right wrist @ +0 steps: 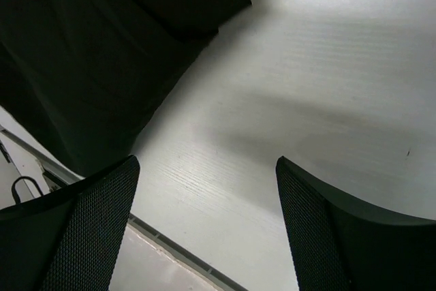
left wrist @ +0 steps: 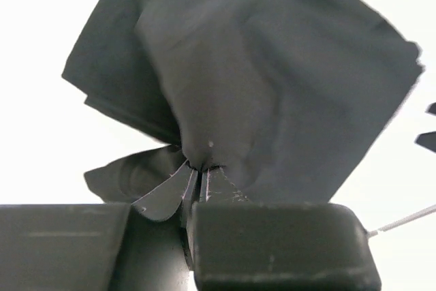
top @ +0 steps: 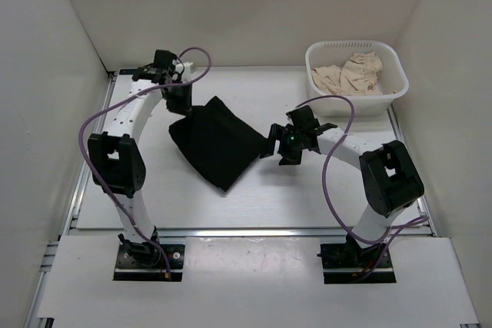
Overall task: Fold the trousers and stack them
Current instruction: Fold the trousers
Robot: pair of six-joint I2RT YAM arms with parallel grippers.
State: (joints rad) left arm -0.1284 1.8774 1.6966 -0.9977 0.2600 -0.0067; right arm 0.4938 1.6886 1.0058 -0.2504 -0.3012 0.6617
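The black trousers (top: 215,142) lie folded in a rough square on the white table, left of middle. My left gripper (top: 187,104) is shut on their far left corner; in the left wrist view the fingers (left wrist: 201,176) pinch a peak of the dark cloth (left wrist: 272,80). My right gripper (top: 278,148) is open and empty just right of the trousers' right edge, a little above the table. In the right wrist view the two mesh pads (right wrist: 102,216) stand wide apart over bare table, with the black fabric (right wrist: 88,52) at the upper left.
A white basket (top: 393,74) stands at the back right with a beige cloth garment (top: 352,73) in it. White walls close in the table on three sides. The table's near edge rail (top: 246,231) runs in front of the arms' bases.
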